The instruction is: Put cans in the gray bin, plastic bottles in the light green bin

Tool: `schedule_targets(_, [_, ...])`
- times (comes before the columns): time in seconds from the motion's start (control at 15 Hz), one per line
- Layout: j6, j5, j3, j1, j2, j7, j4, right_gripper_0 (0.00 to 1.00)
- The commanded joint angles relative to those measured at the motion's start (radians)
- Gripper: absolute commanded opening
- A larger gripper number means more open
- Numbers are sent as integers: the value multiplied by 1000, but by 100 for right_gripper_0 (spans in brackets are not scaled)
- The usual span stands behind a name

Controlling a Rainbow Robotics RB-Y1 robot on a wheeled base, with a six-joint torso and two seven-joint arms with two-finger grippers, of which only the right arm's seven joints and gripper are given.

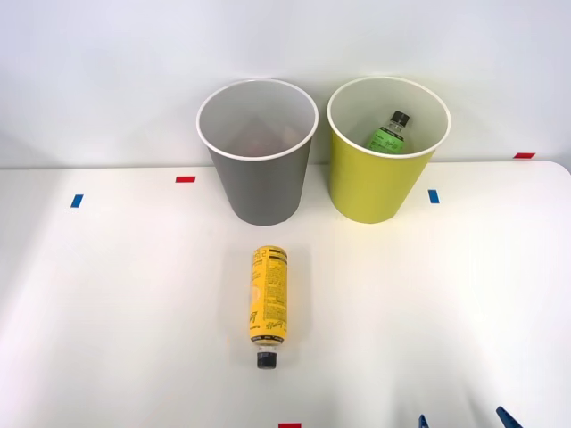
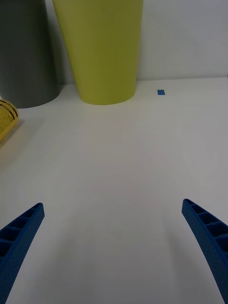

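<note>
The gray bin stands at the back of the white table, with the light green bin beside it on the right. A green-labelled plastic bottle with a dark cap leans inside the light green bin. A yellow-labelled plastic bottle lies on the table in front of the gray bin, its black cap toward me. The cans are out of view. My right gripper is low at the near right edge, open and holding nothing, well right of the yellow bottle. From the wrist, the gripper faces the light green bin, the gray bin and the yellow bottle's end.
Small red tape marks and blue tape marks dot the table. A white wall rises right behind the bins. Open tabletop lies between my gripper and the bins.
</note>
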Motion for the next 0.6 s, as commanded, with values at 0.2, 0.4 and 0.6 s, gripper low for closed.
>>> schedule_targets(0.2, [0, 0, 0, 0, 0, 0, 0, 100])
schedule_targets(0.4, [0, 0, 0, 0, 0, 0, 0, 100])
schedule_targets(0.6, [0, 0, 0, 0, 0, 0, 0, 100])
